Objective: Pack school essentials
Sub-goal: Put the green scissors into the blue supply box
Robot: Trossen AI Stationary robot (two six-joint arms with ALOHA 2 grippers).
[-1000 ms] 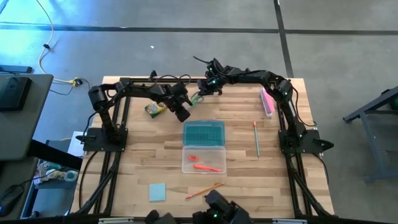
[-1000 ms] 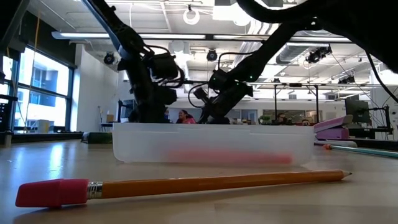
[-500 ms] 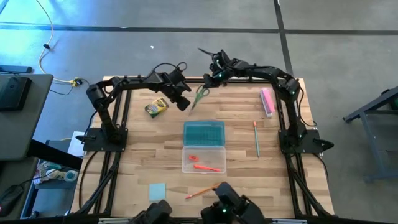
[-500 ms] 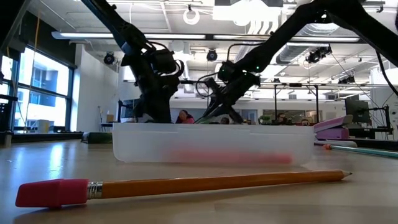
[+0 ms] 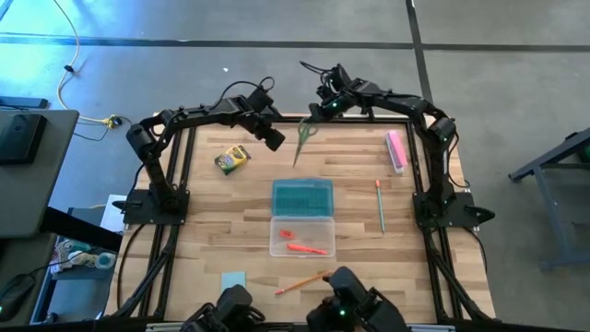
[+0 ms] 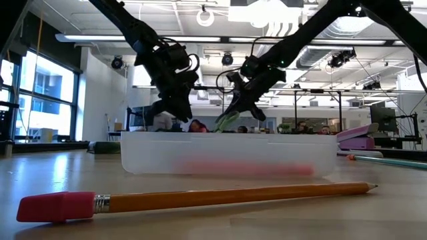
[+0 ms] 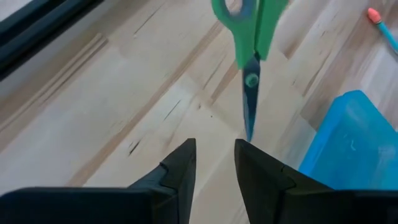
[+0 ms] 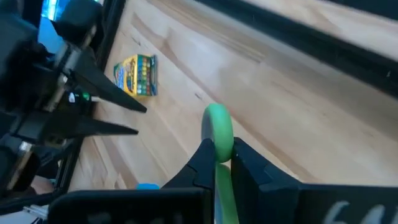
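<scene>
My right gripper (image 5: 321,111) hangs over the table's far edge, shut on the green-handled scissors (image 5: 302,140), whose blades (image 7: 249,106) point down. My left gripper (image 5: 277,143) hovers just left of the scissors, open by a narrow gap (image 7: 215,155) and touching nothing. The yellow-green crayon box (image 5: 232,159) lies flat on the far left of the table. In the clear case (image 5: 302,236) lie the orange pen (image 5: 308,248) and the tiny red piece (image 5: 286,234). The green pencil (image 5: 379,205), orange pencil (image 5: 304,281) and blue note pad (image 5: 232,279) lie on the table. My right gripper pinches the scissors' green handle loop (image 8: 217,127) between its two fingers, coming from above and the far side. The scissors are lifted clear of the table and hang tilted below the fingers, tip toward the near left.
The teal lid (image 5: 302,196) lies flat just beyond the clear case at mid-table. The pink bar (image 5: 396,150) rests near the far right edge. Bare wood shows between the crayon box and the lid. Black frame rails run along the table's left, right and far sides.
My right gripper has risen and drawn back toward the far edge, taking the scissors off the table; they now hang clear, blades down. My left gripper has lifted and moved toward the far edge, away from the crayon box.
</scene>
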